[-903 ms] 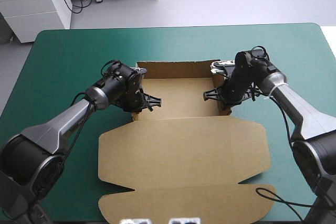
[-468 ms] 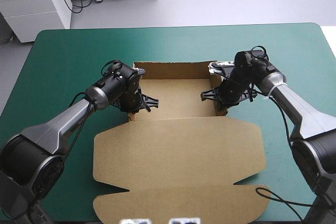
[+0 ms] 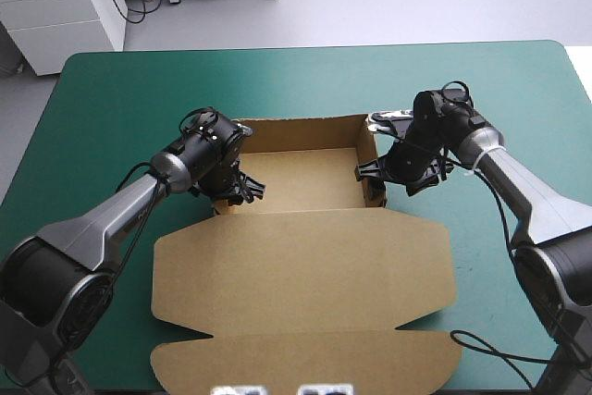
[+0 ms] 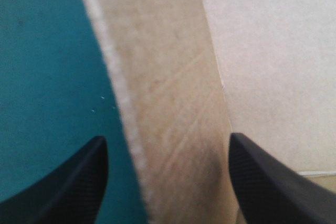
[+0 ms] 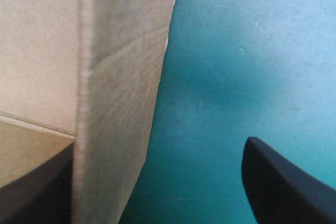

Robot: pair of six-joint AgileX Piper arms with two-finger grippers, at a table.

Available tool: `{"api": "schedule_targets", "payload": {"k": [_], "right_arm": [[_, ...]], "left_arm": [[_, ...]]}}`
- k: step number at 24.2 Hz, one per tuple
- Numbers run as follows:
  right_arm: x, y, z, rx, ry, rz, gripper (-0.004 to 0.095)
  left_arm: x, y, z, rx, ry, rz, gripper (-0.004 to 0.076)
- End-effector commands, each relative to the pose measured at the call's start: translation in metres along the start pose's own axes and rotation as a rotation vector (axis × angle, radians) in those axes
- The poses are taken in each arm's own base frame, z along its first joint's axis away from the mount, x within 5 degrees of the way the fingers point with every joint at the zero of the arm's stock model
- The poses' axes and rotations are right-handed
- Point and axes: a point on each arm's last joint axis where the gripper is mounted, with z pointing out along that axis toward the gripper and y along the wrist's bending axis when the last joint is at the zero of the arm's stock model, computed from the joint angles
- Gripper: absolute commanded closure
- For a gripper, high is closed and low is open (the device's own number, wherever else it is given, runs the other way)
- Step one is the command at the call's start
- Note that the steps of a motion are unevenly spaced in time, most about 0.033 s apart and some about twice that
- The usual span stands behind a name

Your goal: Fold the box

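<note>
At the middle of the table (image 3: 120, 90) with its teal-green cover sits the brown cardboard box (image 3: 301, 187). It is a cut sheet, half formed into an open tray. The far wall (image 3: 301, 134) and both side walls are up, and the broad lid (image 3: 305, 265) lies flat on the cover, running out to the table's near edge.

The left arm sweeps in from the near left corner. Its forearm slants toward the tray and its wrist tips down over the near end of the left wall (image 4: 168, 77). The left gripper (image 3: 242, 184) is spread wide and straddles that wall. One black finger (image 4: 68, 182) hangs outside over the teal-green cover, and the other (image 4: 273, 182) hangs inside over the tray's pale floor.

Over on the other side, the right arm climbs from the table's right edge and its wrist curls back inward toward the tray. The right gripper (image 3: 370, 173) has its jaws parted too, set astride the right wall (image 5: 121, 77). The outer finger (image 5: 289, 182) sits over bare cover, and the inner one (image 5: 31, 192) is a dark shape in shadow inside the tray.

Both side walls stand upright between the fingers.
</note>
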Motion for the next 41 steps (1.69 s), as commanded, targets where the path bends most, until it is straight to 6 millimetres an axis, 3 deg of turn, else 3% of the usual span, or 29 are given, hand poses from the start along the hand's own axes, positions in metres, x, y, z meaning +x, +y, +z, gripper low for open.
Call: {"api": "schedule_targets", "payload": {"k": [1, 5, 10, 16, 21, 22, 26, 27, 28, 30, 33, 36, 38, 41], "right_arm": [[-0.001, 0.003, -0.023, -0.031, -0.071, -0.005, 0.0172], [-0.005, 0.007, -0.029, -0.07, -0.11, -0.005, 0.0172], [-0.014, 0.012, -0.048, -0.08, -0.167, -0.02, 0.0172], [-0.023, 0.02, -0.093, -0.076, -0.255, -0.056, 0.0172], [-0.026, 0.027, -0.133, -0.09, -0.385, -0.058, 0.0172], [-0.022, 0.027, -0.142, -0.074, -0.411, -0.05, 0.0172], [-0.019, 0.022, -0.149, -0.012, -0.432, -0.034, 0.0174], [-0.017, 0.023, -0.15, -0.021, -0.432, -0.032, 0.0174], [-0.016, 0.025, -0.151, -0.045, -0.431, -0.029, 0.0174], [-0.016, 0.029, -0.15, -0.085, -0.425, -0.02, 0.0174], [-0.016, 0.029, -0.15, -0.086, -0.425, -0.02, 0.0174], [-0.016, 0.028, -0.15, -0.082, -0.426, -0.022, 0.0176], [-0.017, 0.027, -0.149, -0.072, -0.424, -0.023, 0.0175], [-0.022, 0.025, -0.138, -0.067, -0.397, -0.017, 0.0176]], "left_arm": [[0.001, 0.013, -0.028, -0.03, -0.03, -0.021, 0.0142], [-0.008, 0.014, -0.045, 0.0, -0.088, -0.042, 0.0145], [-0.023, 0.019, -0.081, 0.042, -0.216, -0.078, 0.0145], [-0.031, 0.025, -0.129, 0.126, -0.364, -0.094, 0.0145], [-0.024, 0.04, -0.175, 0.166, -0.506, -0.131, 0.0145], [-0.016, 0.048, -0.196, 0.18, -0.565, -0.145, 0.0146], [0.01, 0.064, -0.229, 0.214, -0.653, -0.168, 0.0222], [0.023, 0.071, -0.243, 0.225, -0.694, -0.178, 0.0326], [0.034, 0.079, -0.255, 0.205, -0.736, -0.149, 0.0515], [0.049, 0.087, -0.268, 0.193, -0.785, -0.112, 0.0722], [0.071, 0.096, -0.286, 0.221, -0.84, -0.126, 0.0729], [0.106, 0.103, -0.3, 0.309, -0.876, -0.117, 0.0729], [0.132, 0.107, -0.295, 0.322, -0.866, -0.092, 0.0729], [0.18, 0.113, -0.269, 0.311, -0.826, -0.078, 0.0729]]}}
